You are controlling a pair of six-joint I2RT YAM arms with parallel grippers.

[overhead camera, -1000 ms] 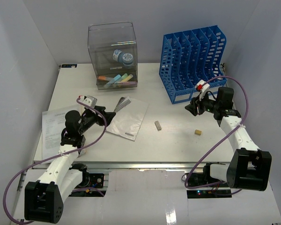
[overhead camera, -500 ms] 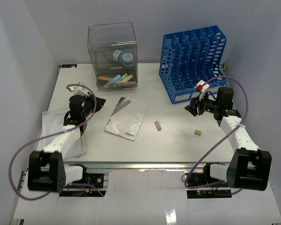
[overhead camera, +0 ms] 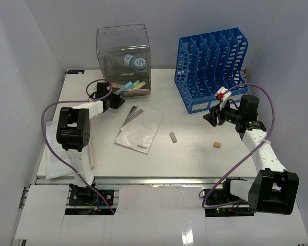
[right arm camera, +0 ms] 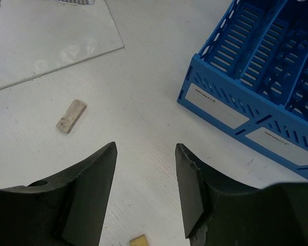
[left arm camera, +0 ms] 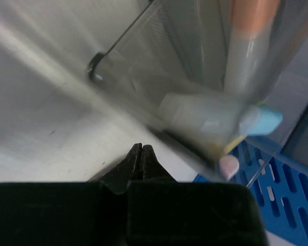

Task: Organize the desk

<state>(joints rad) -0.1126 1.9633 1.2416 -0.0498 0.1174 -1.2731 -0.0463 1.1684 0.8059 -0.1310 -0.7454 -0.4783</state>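
White worktop (overhead camera: 195, 154) spanning the whole scene, rail (overhead camera: 159, 180) along the near edge. Tan block (overhead camera: 216, 144) and grey eraser (overhead camera: 173, 136) loose mid-surface, apart. Right tool (right arm camera: 145, 148) parted, empty, angled down near both, probably set for a pick. Left tool (left arm camera: 141, 154) pinched shut on nothing, nose just beside clear box (overhead camera: 123, 61) holding coloured markers (overhead camera: 128, 85) and blue jars. Blue rack (overhead camera: 213, 66) farthest, slots seemingly bare.
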